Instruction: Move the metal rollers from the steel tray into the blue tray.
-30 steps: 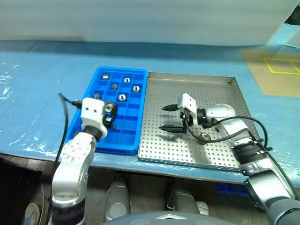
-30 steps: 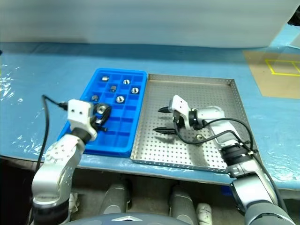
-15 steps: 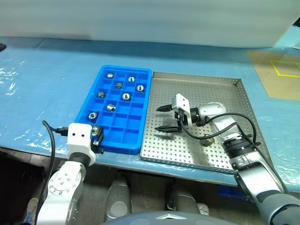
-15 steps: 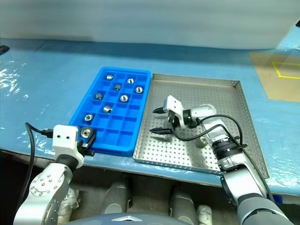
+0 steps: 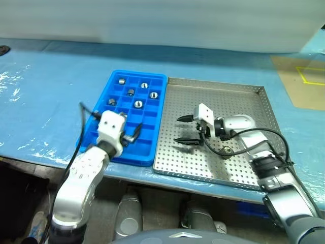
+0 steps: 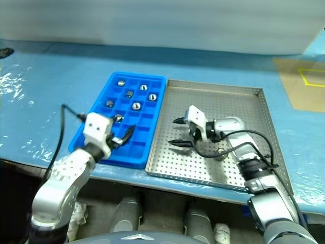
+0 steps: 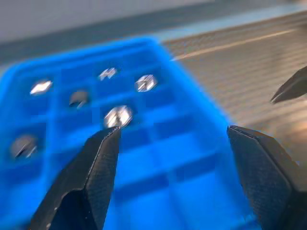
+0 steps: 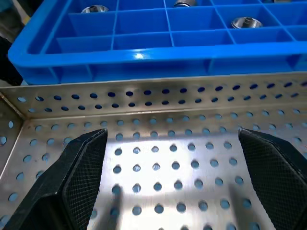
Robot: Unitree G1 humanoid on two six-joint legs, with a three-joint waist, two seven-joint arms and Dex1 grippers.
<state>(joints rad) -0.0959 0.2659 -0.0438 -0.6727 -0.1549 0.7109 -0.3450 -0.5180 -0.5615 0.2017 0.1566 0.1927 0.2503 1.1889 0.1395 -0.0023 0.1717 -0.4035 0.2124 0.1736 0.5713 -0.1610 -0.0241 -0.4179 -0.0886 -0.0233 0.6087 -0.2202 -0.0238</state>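
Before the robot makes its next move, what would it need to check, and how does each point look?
1. Left gripper open, holding nothing: ok.
2. Right gripper open, nothing between its fingers: ok.
3. A roller left in the steel tray: ok, one beside the right arm.
4. Right gripper lined up with that roller: not ok, it points toward the blue tray.
5. Free compartments in the blue tray: ok, several.

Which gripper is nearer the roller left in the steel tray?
Right. The right gripper hovers over the steel tray beside the remaining roller; the left gripper is over the blue tray.
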